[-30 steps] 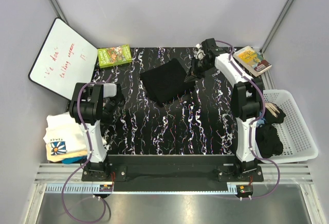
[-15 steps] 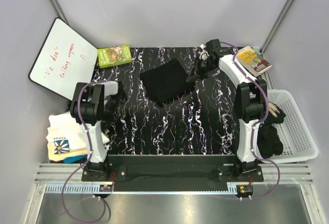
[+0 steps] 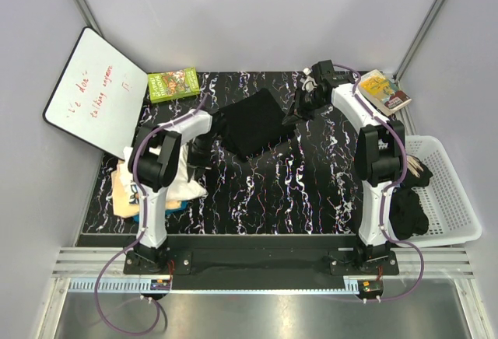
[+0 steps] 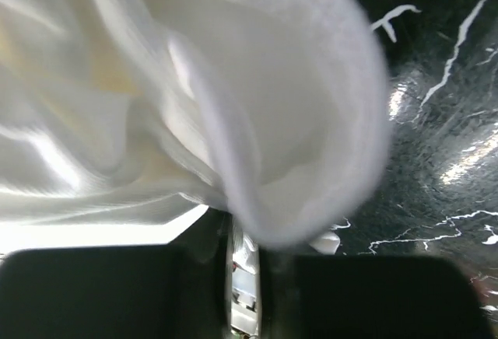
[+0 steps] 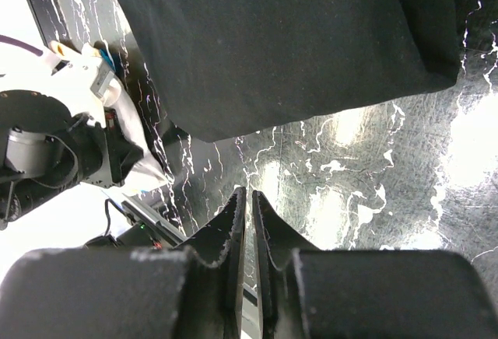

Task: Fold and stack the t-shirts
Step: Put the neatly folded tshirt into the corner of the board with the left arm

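A folded black t-shirt (image 3: 249, 123) lies at the middle back of the black marbled table (image 3: 311, 183); it fills the top of the right wrist view (image 5: 296, 43). My left gripper (image 3: 200, 151) is shut on a white t-shirt (image 3: 167, 185), which is bunched on the table's left part with yellow and blue cloth (image 3: 131, 201) under it. In the left wrist view the white cloth (image 4: 194, 98) fills the upper left and runs between the jaws of the left gripper (image 4: 245, 234). My right gripper (image 3: 295, 113) is shut and empty just right of the black t-shirt, fingertips (image 5: 237, 207) over bare table.
A white slatted basket (image 3: 453, 199) with black clothes (image 3: 407, 211) stands at the right. A whiteboard (image 3: 93, 90) leans at the back left. A green book (image 3: 173, 84) and a yellow book (image 3: 383, 92) lie at the back corners.
My left arm has swung out from its folded pose toward the table's middle, pulling the white t-shirt pile from off the left edge onto the table. The right gripper has barely moved.
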`<state>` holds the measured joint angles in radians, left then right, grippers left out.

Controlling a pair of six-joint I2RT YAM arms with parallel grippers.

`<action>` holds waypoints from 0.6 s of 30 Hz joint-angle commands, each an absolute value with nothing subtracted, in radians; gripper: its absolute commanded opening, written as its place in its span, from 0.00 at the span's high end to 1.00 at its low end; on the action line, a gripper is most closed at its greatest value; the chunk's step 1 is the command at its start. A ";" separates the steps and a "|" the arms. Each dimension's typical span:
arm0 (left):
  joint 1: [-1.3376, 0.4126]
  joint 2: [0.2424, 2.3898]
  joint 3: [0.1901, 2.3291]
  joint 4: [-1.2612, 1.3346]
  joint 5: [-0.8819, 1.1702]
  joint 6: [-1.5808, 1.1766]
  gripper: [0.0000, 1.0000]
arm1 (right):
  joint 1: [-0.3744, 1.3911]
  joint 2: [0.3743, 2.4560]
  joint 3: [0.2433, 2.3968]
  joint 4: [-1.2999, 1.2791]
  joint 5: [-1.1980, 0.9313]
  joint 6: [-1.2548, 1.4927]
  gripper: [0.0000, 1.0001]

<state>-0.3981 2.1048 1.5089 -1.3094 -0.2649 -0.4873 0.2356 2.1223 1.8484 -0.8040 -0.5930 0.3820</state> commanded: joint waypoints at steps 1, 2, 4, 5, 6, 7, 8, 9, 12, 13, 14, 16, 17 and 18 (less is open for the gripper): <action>-0.385 2.010 1.528 -1.308 -0.167 -0.494 0.57 | 0.239 2.060 1.853 -0.767 -0.598 0.388 0.87; -0.387 1.988 1.529 -1.310 -0.143 -0.494 0.22 | 0.239 2.069 1.858 -0.767 -0.597 0.387 0.87; -0.394 1.916 1.548 -1.319 -0.133 -0.503 0.01 | 0.259 2.080 1.891 -0.765 -0.565 0.377 0.88; -0.396 1.893 1.555 -1.324 -0.118 -0.505 0.01 | 0.270 2.089 1.907 -0.765 -0.548 0.368 0.89; -0.397 1.872 1.572 -1.324 -0.111 -0.508 0.01 | 0.284 2.094 1.923 -0.778 -0.507 0.348 0.89; -0.397 1.832 1.583 -1.327 -0.104 -0.511 0.01 | 0.310 2.101 1.969 -0.787 -0.483 0.335 0.89; -0.396 1.816 1.595 -1.330 -0.092 -0.511 0.01 | 0.325 2.127 1.994 -0.798 -0.460 0.324 0.89; -0.396 1.801 1.620 -1.328 -0.087 -0.512 0.01 | 0.339 2.143 2.025 -0.823 -0.424 0.307 0.89; -0.396 1.750 1.661 -1.292 -0.071 -0.511 0.01 | 0.390 2.242 2.188 -0.876 -0.364 0.288 0.90; -0.396 1.744 1.670 -1.276 -0.054 -0.511 0.01 | 0.403 2.276 2.230 -0.891 -0.353 0.287 0.89; -0.394 1.740 1.675 -1.260 -0.042 -0.512 0.01 | 0.423 2.349 2.274 -0.932 -0.344 0.284 0.89; -0.393 1.727 1.681 -1.206 0.026 -0.518 0.01 | 0.443 2.436 2.429 -0.989 -0.302 0.281 0.90; -0.385 1.723 1.678 -1.183 0.046 -0.534 0.01 | 0.459 2.519 2.481 -1.046 -0.285 0.279 0.90; -0.380 1.720 1.668 -1.136 0.075 -0.544 0.01 | 0.465 2.557 2.531 -1.075 -0.255 0.279 0.90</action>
<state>-0.3935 1.7405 1.6592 -1.2606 -0.0586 -0.5095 0.4263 2.3585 2.3470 -0.8963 -0.3820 0.3092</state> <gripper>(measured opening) 0.987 0.105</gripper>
